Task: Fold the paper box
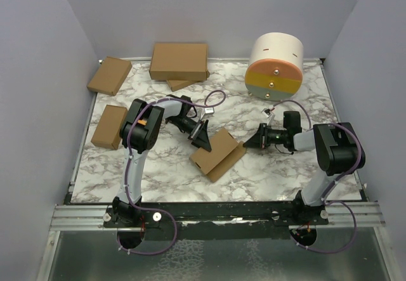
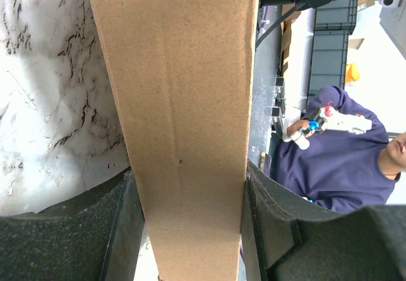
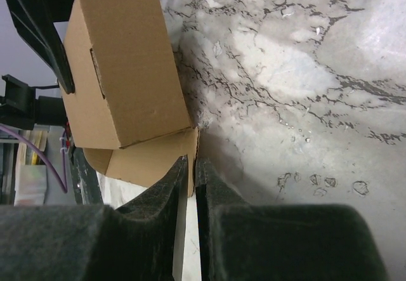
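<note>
The paper box is a small brown carton lying aslant in the middle of the marble table. Its lid flap lies open on the near right side. My left gripper is shut on the carton's far left end. In the left wrist view the cardboard fills the gap between both pads. My right gripper is at the flap's right edge. In the right wrist view its jaws are closed thin on the edge of the flap, below the carton body.
A round white container with orange, yellow and grey drawer fronts stands at the back right. Other brown cartons lie at the back and left. A person in a blue sweater shows beyond the table in the left wrist view.
</note>
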Action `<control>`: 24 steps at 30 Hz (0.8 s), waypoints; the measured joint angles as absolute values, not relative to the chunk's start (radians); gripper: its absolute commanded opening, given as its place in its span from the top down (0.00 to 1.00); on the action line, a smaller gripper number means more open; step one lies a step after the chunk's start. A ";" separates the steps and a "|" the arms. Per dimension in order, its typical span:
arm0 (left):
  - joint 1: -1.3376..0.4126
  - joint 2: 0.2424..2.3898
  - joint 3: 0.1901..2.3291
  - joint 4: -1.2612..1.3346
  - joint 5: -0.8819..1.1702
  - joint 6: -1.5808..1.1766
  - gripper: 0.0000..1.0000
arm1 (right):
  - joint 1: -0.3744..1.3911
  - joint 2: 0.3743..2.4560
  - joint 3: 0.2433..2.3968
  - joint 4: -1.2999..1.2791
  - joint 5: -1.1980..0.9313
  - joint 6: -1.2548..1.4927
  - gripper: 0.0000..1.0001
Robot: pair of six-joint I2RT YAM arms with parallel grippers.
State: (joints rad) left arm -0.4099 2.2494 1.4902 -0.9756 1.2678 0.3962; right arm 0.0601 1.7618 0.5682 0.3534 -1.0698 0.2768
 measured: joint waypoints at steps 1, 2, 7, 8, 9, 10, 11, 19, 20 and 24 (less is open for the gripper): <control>-0.410 2.249 1.490 -0.976 1.268 0.396 0.62 | 0.061 1.757 0.568 0.351 -1.070 0.277 0.92; -0.410 2.249 1.490 -0.975 1.268 0.396 0.62 | 0.063 1.750 0.568 0.350 -1.069 0.276 0.93; -0.410 2.249 1.490 -0.976 1.268 0.396 0.62 | 0.067 1.710 0.568 0.349 -1.069 0.276 0.96; -0.410 2.249 1.490 -0.976 1.268 0.396 0.62 | 0.067 1.707 0.568 0.349 -1.070 0.276 0.96; -0.410 2.249 1.490 -0.976 1.268 0.396 0.62 | 0.071 1.703 0.568 0.347 -1.069 0.275 0.96; -0.409 2.249 1.490 -0.976 1.268 0.396 0.62 | 0.074 1.697 0.567 0.345 -1.069 0.274 0.96; -0.408 2.249 1.490 -0.976 1.268 0.396 0.62 | 0.076 1.690 0.567 0.342 -1.069 0.273 0.96; -0.405 2.249 1.490 -0.976 1.268 0.395 0.62 | 0.106 1.653 0.578 0.302 -1.067 0.250 0.84; -0.405 2.249 1.490 -0.976 1.268 0.395 0.62 | 0.109 1.653 0.595 0.271 -1.068 0.235 0.81; -0.405 2.249 1.490 -0.976 1.268 0.396 0.62 | 0.110 1.646 0.791 0.041 -1.055 0.075 0.57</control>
State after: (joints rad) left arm -0.4049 2.2494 1.4902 -0.9764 1.2678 0.3958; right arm 0.1104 1.6463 0.7906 0.0406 -1.0546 0.0746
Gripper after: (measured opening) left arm 0.541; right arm 0.257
